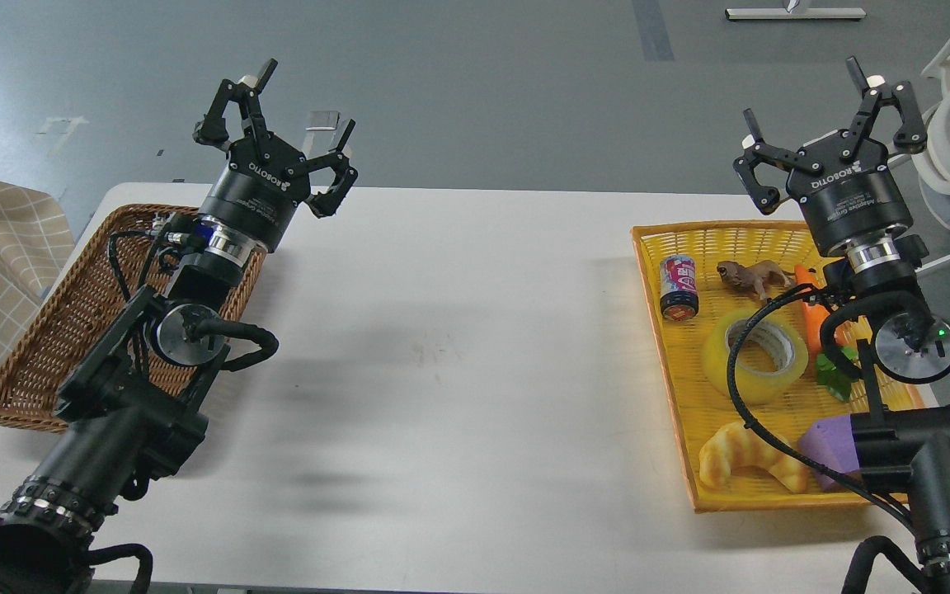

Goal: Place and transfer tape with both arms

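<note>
Left tool [292,124] spread open, empty, above wicker basket [38,363]. Right tool [834,124] spread open, empty, above yellow tray [673,371]. Tape [754,356] lies flat in yellow tray, between soda can [679,286] and croissant toy [749,469].

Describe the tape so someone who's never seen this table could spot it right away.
Look at the yellow tray on the right side of the white table, under the right arm. The tape lies flat near the tray's middle, between the can and the croissant toy. It is the only ring there: a yellowish translucent roll with a pale core.
</note>
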`<state>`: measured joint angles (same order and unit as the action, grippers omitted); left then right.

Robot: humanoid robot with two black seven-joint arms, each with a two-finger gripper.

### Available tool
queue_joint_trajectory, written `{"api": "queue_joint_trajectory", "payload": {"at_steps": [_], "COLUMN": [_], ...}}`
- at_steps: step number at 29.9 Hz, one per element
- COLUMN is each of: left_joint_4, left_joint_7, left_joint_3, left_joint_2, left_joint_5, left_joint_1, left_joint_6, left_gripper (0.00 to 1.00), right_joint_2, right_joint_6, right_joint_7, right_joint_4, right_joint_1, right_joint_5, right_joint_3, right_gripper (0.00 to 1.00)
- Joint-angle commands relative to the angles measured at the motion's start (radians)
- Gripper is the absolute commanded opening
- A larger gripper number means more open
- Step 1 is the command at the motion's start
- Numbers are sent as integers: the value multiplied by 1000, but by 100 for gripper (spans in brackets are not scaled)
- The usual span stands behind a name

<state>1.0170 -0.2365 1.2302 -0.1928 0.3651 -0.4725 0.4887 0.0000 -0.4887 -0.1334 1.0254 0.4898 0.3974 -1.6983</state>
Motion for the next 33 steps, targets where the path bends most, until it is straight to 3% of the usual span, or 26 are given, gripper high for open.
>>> {"api": "queue_joint_trajectory", "payload": {"at_steps": [1,33], "left_joint_4": [0,0], "left_joint_7": [6,3], "left_joint_3": [0,0], "left_joint_2": [1,3], "left_joint_5": [0,0], "left_joint_1": [0,0], "left_joint_6": [0,0], "left_gripper": [98,98], "right_joint_2": [0,0], "right_joint_6": [0,0], "right_joint_7": [0,0], "right_joint_4": [1,1], "right_joint_1": [0,-2], "right_joint_5": [0,0], "right_joint_3": [0,6], "right_gripper": [100,100]}}
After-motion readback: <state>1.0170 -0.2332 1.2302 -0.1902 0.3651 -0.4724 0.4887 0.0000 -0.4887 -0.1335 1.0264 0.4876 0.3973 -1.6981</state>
